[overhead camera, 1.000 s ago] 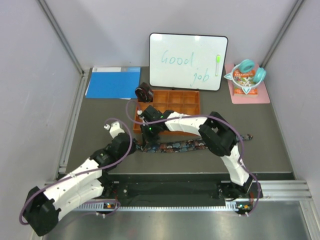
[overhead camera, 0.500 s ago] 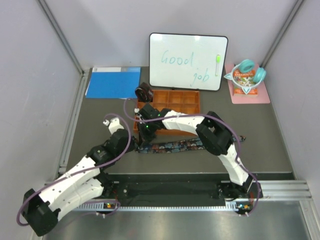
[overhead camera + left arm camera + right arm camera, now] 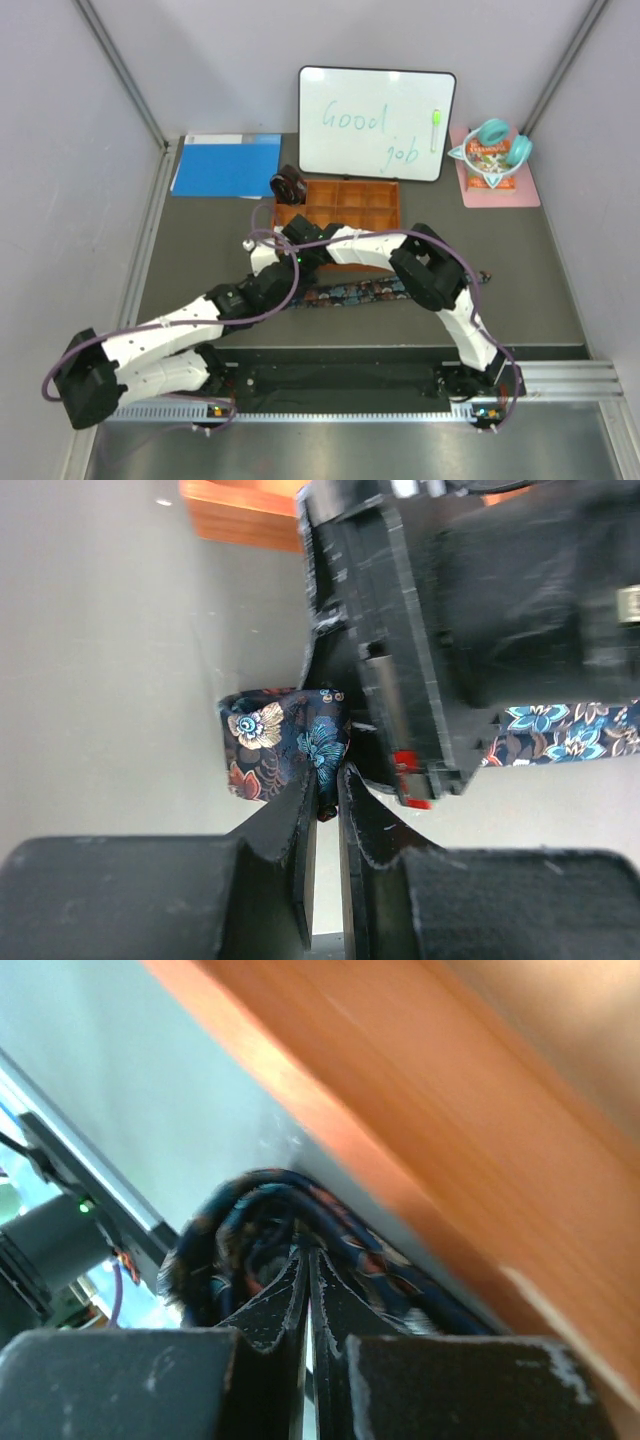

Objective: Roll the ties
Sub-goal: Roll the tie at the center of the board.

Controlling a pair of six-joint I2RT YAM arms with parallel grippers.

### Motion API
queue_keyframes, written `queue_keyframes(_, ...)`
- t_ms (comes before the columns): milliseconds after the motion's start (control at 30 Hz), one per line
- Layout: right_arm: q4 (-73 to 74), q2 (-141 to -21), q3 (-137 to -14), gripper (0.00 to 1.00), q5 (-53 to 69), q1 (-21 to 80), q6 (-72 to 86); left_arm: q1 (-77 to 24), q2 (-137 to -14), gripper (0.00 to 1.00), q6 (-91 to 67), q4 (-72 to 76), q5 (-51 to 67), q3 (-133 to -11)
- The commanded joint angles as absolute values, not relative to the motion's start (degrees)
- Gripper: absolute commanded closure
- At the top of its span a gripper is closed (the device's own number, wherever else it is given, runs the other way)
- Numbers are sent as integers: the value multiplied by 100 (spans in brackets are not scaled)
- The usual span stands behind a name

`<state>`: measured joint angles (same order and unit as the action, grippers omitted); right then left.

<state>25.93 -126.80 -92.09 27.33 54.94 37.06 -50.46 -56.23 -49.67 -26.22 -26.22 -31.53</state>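
At left, left gripper (image 3: 325, 790), nearly closed, pinching the lower edge of a small started coil of the floral tie (image 3: 285, 742). Just right of it, right gripper (image 3: 305, 1260), clamped tight at the coil's core, fabric wrapped round its fingertips. Further right, most of that tie flat and unrolled along the table. Judged roughly halfway: maroon tie (image 3: 289, 185) already coiled, floral roll barely begun. Maroon coil in the far-left corner of the orange tray (image 3: 365, 200). Nothing visible in the tray's other compartments.
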Motion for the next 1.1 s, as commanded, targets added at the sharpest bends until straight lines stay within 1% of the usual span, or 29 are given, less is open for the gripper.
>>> queue_keyframes(0, 2522, -12200, -8922, 100, 2751, 5441, 3630, -5387, -6020, 88, -5150, -2338, -2918, -3472)
queue_keyframes(133, 2785, -11910, -8710, 100, 2506, 5326, 3481, -5519, -6161, 88, -5212, -2277, -2971, -3454)
queue_keyframes(433, 3883, -11085, -8438, 100, 1662, 4940, 3015, -5563, -6301, 88, -5265, -2074, -2953, -3261)
queue_keyframes(500, 3911, -10829, -8140, 100, 1337, 4852, 3023, -5563, -6345, 88, -5238, -1978, -2944, -3243)
queue_keyframes(533, 3902, -10515, -7999, 100, 1266, 4808, 3015, -5572, -6424, 88, -5212, -1960, -2936, -3234)
queue_keyframes(667, 3841, -9855, -7218, 99, 1047, 4483, 3041, -5590, -6644, 88, -5150, -1828, -2909, -3243)
queue_keyframes(933, 3797, -8886, -6268, 98, 853, 4315, 3067, -5625, -6978, 83, -4940, -1731, -2962, -3313)
queue_keyframes(1033, 3797, -8631, -6083, 97, 844, 4307, 3085, -5634, -7101, 80, -4861, -1828, -2997, -3383)
queue_keyframes(1067, 3797, -8579, -6047, 97, 844, 4307, 3094, -5634, -7145, 77, -4852, -1872, -2997, -3392)
